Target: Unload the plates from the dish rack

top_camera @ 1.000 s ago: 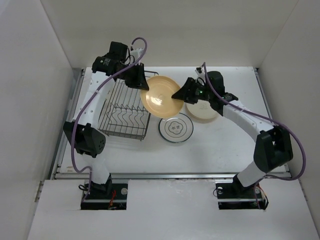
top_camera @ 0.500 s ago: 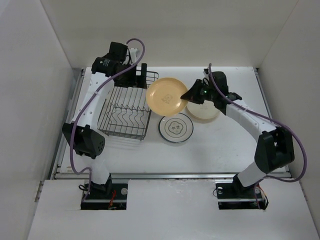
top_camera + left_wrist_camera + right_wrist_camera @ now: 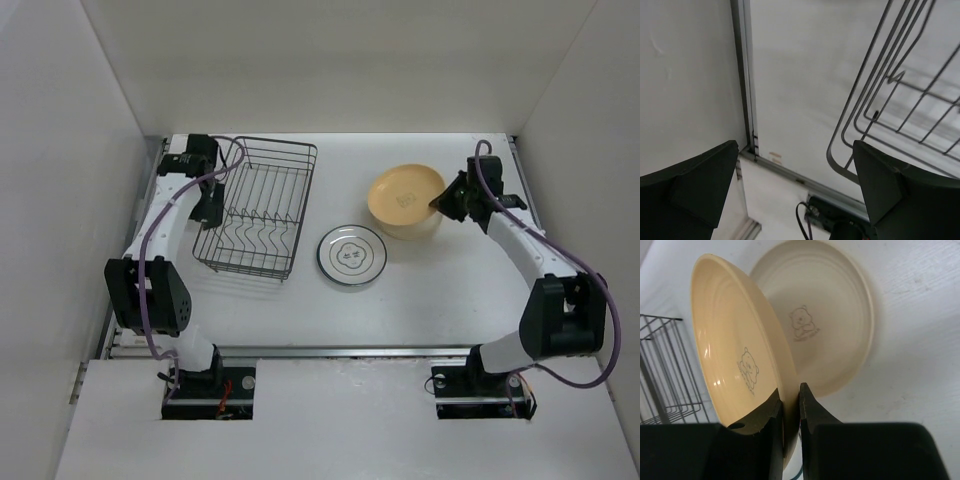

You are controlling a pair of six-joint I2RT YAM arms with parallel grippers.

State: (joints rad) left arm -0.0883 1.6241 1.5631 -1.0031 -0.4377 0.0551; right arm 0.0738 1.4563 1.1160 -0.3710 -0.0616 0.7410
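**Spotter A:** Your right hand (image 3: 790,392) is clamped on the rim of a tan round plate (image 3: 735,350) with a small bear mark at its centre. One finger presses on each face of the rim.

**Spotter B:** You hold that plate tilted steeply, over a cream round plate (image 3: 830,325) that lies flat on the white surface (image 3: 440,290). Whether the two plates touch, I cannot tell.

**Spotter A:** Your left hand (image 3: 795,147) has its fingers spread wide apart and grips nothing. It sits just beside the left side of the dark wire dish rack (image 3: 258,205), and your wrist view catches one rounded corner of the rack's rim.

**Spotter B:** From above, you see the rack at the left of the surface and the tan and cream plates at the far right. A white round plate with a dark rim ring (image 3: 352,254) lies flat between them, close to the rack's near right corner and apart from both of your hands.
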